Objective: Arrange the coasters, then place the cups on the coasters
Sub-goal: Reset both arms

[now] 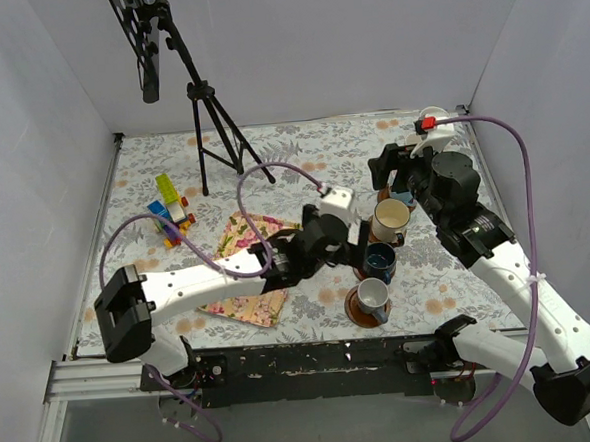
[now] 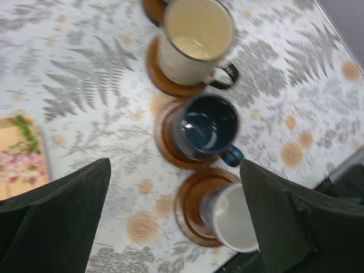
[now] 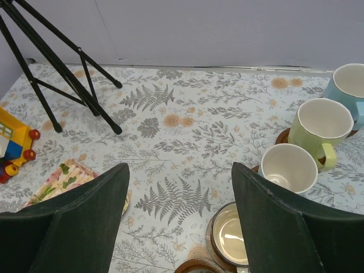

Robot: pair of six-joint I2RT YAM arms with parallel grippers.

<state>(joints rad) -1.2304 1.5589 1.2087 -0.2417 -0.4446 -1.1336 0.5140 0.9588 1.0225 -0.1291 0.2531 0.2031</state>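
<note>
Tools both wide open, empty: L tool (image 2: 173, 165) over navy cup (image 2: 203, 128), R tool (image 3: 179, 168) touching nothing.

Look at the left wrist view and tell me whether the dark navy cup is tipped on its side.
No: the dark navy cup stands upright, mouth up, on a brown coaster.
</note>
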